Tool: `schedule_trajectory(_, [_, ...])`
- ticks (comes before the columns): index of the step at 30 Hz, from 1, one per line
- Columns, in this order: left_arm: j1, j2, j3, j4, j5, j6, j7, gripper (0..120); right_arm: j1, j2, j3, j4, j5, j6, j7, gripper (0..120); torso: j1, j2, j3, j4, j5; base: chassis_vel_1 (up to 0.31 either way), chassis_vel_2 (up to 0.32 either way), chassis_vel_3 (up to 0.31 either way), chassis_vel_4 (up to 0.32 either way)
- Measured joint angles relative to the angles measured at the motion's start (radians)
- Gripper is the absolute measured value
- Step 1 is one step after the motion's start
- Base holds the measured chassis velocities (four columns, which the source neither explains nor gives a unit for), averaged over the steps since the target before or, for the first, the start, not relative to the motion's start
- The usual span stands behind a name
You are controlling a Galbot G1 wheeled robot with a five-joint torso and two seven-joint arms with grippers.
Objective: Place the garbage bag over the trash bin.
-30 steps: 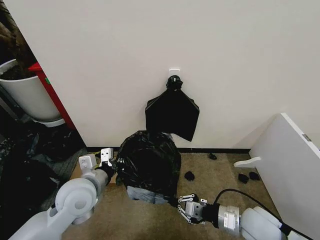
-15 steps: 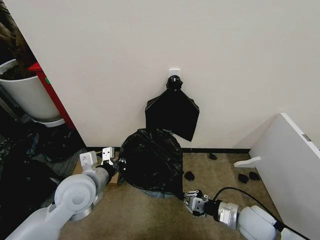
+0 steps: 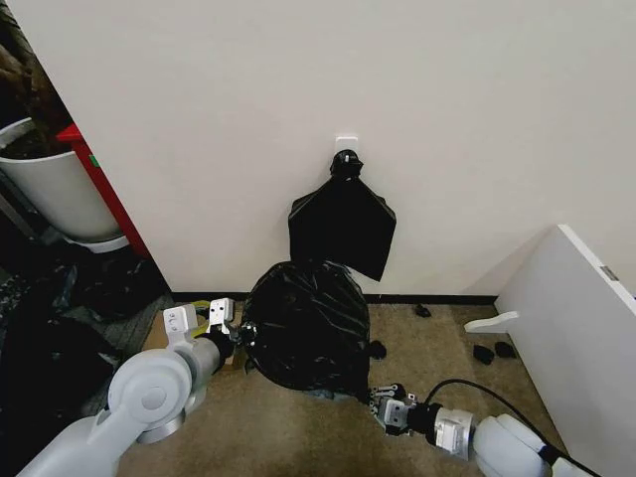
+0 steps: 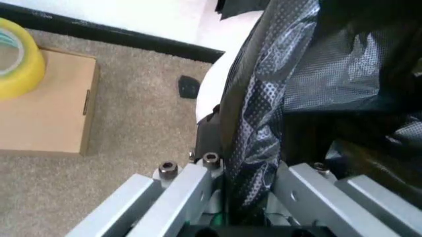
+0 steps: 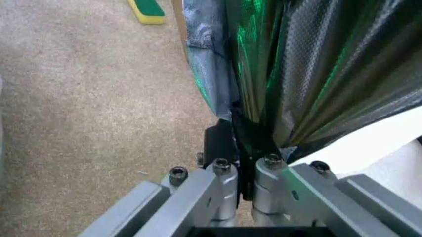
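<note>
Clamped on the garbage bag (image 3: 308, 328): left gripper (image 3: 231, 330) at its left edge, right gripper (image 3: 390, 405) at its lower right hem; drawn lower than a second ago, hiding the trash bin's base; thin, glossy, crinkled black film, dimpled up close; standing on carpet against the wall.

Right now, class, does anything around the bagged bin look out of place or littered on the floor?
Yes. Small black scraps lie loose on the carpet to the right of the garbage bag, one right beside it. A roll of yellow tape sits on a cardboard box on the floor, and a yellow-green sponge lies nearby.
</note>
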Motion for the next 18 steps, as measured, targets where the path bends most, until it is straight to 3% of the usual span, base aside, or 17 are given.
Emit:
schedule_trajectory(5, [0.006, -0.003, 0.000, 0.013, 0.044, -0.023, 0.012, 0, -0.016, -0.012, 0.015, 0.033, 0.037, 0.049, -0.021, 1, 0.000, 0.000, 0.000, 0.0000, 0.0000, 0.000, 0.000, 0.000, 0.000])
schedule_trajectory(10, [0.002, -0.004, -0.004, 0.029, 0.048, -0.051, 0.006, 0, -0.029, -0.035, 0.044, 0.078, 0.082, 0.088, -0.116, 19, 0.000, 0.000, 0.000, 0.0000, -0.0005, 0.000, 0.000, 0.000, 0.000])
schedule_trajectory(18, [-0.015, -0.009, -0.014, 0.034, 0.028, -0.059, -0.019, 0, -0.026, -0.035, 0.061, 0.075, 0.105, 0.151, -0.163, 48, 0.000, 0.000, 0.000, -0.0002, 0.0001, 0.000, 0.000, 0.000, 0.000])
